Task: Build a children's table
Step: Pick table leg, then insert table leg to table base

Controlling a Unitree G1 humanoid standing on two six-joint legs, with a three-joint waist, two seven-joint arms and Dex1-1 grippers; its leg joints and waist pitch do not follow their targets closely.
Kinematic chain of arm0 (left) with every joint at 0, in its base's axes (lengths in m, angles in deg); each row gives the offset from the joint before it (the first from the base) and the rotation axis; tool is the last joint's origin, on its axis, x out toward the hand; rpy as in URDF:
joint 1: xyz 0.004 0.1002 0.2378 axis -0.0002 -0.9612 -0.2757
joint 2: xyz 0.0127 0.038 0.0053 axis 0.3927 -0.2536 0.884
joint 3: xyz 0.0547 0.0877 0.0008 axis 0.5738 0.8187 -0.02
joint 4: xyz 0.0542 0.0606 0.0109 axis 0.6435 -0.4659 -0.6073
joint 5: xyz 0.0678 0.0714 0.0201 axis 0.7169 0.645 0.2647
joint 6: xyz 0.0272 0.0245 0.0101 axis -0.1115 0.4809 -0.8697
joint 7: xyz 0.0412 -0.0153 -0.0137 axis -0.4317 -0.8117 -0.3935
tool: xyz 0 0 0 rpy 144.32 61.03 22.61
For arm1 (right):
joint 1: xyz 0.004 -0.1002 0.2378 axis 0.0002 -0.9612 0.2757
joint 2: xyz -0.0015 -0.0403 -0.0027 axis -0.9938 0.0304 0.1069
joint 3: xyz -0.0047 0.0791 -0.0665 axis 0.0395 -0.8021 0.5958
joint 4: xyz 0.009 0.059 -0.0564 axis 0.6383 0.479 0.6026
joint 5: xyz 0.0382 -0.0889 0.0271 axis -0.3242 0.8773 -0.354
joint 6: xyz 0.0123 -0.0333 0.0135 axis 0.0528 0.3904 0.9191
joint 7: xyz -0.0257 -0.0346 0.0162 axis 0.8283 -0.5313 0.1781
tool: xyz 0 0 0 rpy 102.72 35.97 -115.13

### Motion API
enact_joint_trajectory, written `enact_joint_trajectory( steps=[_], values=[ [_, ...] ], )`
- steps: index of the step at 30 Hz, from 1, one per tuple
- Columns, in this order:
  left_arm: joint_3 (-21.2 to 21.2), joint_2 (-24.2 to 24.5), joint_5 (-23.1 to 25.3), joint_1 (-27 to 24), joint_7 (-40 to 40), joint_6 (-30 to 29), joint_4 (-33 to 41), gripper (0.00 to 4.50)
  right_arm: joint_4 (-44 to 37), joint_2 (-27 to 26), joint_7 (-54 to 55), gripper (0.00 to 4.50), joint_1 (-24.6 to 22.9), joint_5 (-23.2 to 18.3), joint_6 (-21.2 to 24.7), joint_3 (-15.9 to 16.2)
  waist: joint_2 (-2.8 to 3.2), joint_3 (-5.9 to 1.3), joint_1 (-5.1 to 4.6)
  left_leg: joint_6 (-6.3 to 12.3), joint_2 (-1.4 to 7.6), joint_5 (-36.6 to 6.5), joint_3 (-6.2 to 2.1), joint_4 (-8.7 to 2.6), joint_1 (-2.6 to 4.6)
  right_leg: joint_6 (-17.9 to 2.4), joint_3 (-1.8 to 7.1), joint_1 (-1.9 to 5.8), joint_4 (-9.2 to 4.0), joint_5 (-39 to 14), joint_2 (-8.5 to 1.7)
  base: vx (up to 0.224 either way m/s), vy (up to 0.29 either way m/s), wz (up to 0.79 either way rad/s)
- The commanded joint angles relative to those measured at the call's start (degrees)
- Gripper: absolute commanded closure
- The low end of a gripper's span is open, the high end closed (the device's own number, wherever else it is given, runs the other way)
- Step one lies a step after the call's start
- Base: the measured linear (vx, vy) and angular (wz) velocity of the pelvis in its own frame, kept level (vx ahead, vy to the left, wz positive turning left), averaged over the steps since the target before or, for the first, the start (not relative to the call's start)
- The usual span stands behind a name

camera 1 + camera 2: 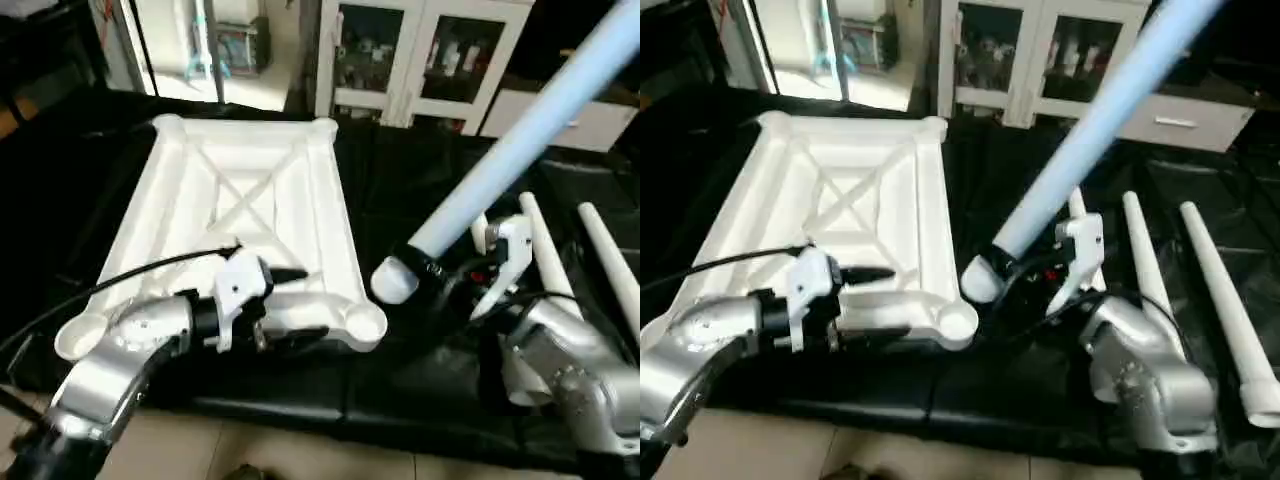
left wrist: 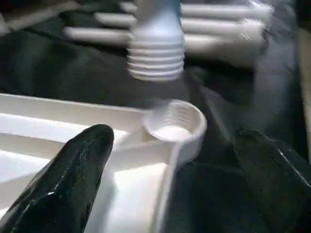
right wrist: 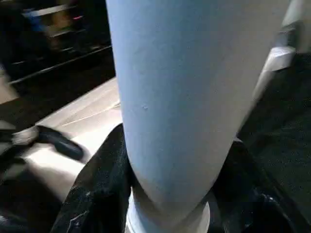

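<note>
One leg (image 1: 530, 135) clamped in right gripper (image 1: 432, 268), threaded end hanging just beside near-right corner socket (image 1: 360, 322) of table top (image 1: 240, 210).
Long axis slanting up and away to the right; smooth white tapered tube, ribbed screw end. Top upside down on black cloth (image 1: 420, 390), X-ribbed. Left gripper (image 1: 285, 305) at near edge, fingers wide apart, empty. Spare legs (image 1: 1225, 300) flat on the right.
</note>
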Motion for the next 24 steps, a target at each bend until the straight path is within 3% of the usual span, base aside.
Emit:
enact_joint_trajectory(
  steps=[1, 3, 8, 9, 11, 15, 24],
  values=[
    [1.71, -0.23, 2.16, 1.98, -1.93, 2.29, -4.16, 0.08, -2.1, 1.37, -1.74, 2.64, 0.54, -0.72, 1.41, 0.6, -0.24, -3.1, 0.13, -0.42, 6.35, -7.44, -3.25, -4.55, 1.98, -8.63, 3.93, 1.03, -4.17, -3.9, -7.45, 0.0, 0.0, 0.0],
    [3.41, -0.19, 4.73, 3.94, -2.45, 3.57, -8.34, 0.34, -2.49, 1.71, -2.03, 2.64, 0.43, -1.27, 1.88, 0.59, -0.21, -3.13, 0.03, -1.17, 6.41, -8.52, -3.3, -4.62, 2.09, -8.99, 3.88, 0.97, -4.18, -4.46, -7.49, 0.0, 0.0, 0.0],
    [4.4, -0.6, 5.46, 7.06, -4.42, 2.65, -13.5, 0.73, -4.17, 2.54, -2.4, 2.64, -0.06, -2.61, 3.39, 0.8, -0.29, -3.24, 0.06, -2.55, 6.58, -9.81, -3.22, -4.69, 2.41, -10.09, 3.81, 0.88, -4.15, -3.91, -7.68, 0.0, 0.0, 0.0],
    [4.51, -0.62, 5.83, 7.59, -4.67, 3.04, -14.41, 0.73, -4.45, 2.67, -2.47, 2.64, -0.15, -2.7, 3.66, 0.8, -0.11, -3.22, 0.09, -2.59, 6.56, -9.9, -3.24, -4.66, 2.35, -10.27, 3.85, 0.9, -4.06, -3.67, -7.72, 0.0, 0.0, 0.0],
    [4.99, -0.74, 6.49, 8.76, -5.84, 3.78, -16.8, 0.93, -5.01, 3.17, -2.7, 2.64, -0.46, -2.2, 3.93, 1.07, -0.38, -3.26, 0.09, -2.35, 6.58, -9.67, -3.23, -4.65, 2.21, -10.51, 3.86, 1.08, -4.09, -3.14, -7.89, 0.0, 0.0, 0.0],
    [5.71, -0.53, 7.91, 9.79, -6.64, 5.0, -19.13, 1.21, -5.23, 3.44, -2.7, 2.64, -0.69, -1.35, 3.75, 1.43, -0.22, -3.29, 0.15, -2.14, 6.63, -9.62, -3.23, -4.58, 2.21, -11.18, 3.84, 1.06, -4.02, -2.75, -7.99, 0.0, 0.0, 0.0],
    [6.59, -0.12, 10.69, 11.25, -7.99, 6.95, -22.33, 2.01, -4.44, 4.14, -2.57, 2.64, -0.08, -0.47, 3.41, 1.9, -0.49, -3.22, 0.16, -2.01, 6.75, -10.1, -3.23, -4.56, 2.24, -11.22, 3.86, 1.03, -4.12, -4.53, -8.09, 0.0, 0.0, 0.0]
  ],
)
